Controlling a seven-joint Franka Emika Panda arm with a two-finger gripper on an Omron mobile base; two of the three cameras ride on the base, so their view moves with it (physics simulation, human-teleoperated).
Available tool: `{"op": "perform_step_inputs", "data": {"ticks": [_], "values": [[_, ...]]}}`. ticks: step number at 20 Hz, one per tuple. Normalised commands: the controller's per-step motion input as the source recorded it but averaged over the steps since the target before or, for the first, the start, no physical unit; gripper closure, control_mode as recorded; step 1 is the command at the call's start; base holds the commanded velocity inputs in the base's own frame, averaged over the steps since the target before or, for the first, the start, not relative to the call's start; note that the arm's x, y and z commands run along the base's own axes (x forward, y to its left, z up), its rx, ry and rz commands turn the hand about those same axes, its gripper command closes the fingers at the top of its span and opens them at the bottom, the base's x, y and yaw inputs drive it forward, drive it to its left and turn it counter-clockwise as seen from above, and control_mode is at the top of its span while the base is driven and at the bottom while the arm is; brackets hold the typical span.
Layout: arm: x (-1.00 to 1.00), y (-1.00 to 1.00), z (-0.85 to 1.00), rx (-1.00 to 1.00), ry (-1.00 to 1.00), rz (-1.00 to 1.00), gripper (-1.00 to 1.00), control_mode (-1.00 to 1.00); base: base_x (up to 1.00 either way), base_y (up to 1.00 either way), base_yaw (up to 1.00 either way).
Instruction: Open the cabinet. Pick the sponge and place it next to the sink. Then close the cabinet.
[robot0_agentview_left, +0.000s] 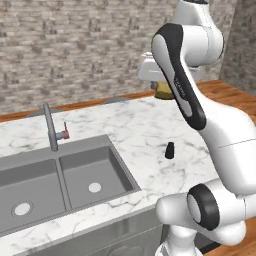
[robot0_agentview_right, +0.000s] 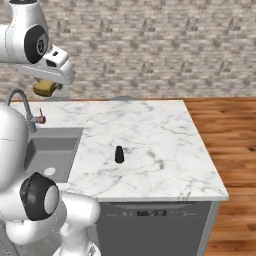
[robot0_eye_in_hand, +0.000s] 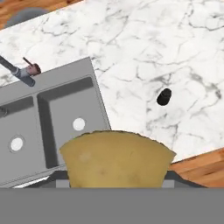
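Observation:
The mustard-yellow sponge (robot0_eye_in_hand: 116, 159) is held in my gripper (robot0_agentview_left: 161, 91), high above the marble counter. In the right base view the sponge (robot0_agentview_right: 45, 88) hangs under the white hand. The sponge (robot0_agentview_left: 163, 90) also peeks out behind my forearm in the left base view. The fingers show on either side of the sponge in the hand view. The double-basin grey sink (robot0_agentview_left: 61, 181) lies below and to the left, and the counter just right of it sits under the hand. The cabinet front shows under the sink in the left base view.
A curved faucet (robot0_agentview_left: 50, 126) with a red-tipped lever stands behind the sink. A small black bottle-like object (robot0_agentview_left: 170, 150) stands upright on the marble counter (robot0_agentview_right: 150, 145) right of the sink. Wooden floor lies beyond the counter's right end.

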Motion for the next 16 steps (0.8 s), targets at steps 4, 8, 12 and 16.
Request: {"op": "perform_step_inputs", "data": {"ticks": [4, 8, 12, 16], "values": [[0.29, 0.22, -0.88, -0.15, 0.52, 0.03, 1.0, -1.0, 0.0, 0.0, 0.0], [0.04, 0.0, -0.72, -0.1, 0.25, 0.04, 1.0, -1.0, 0.0, 0.0, 0.0], [0.12, 0.0, -0.61, -0.1, 0.16, 0.07, 1.0, -1.0, 0.0, 0.0, 0.0], [0.1, 0.0, -0.45, -0.02, 0.06, 0.04, 1.0, -1.0, 0.0, 0.0, 0.0]]}}
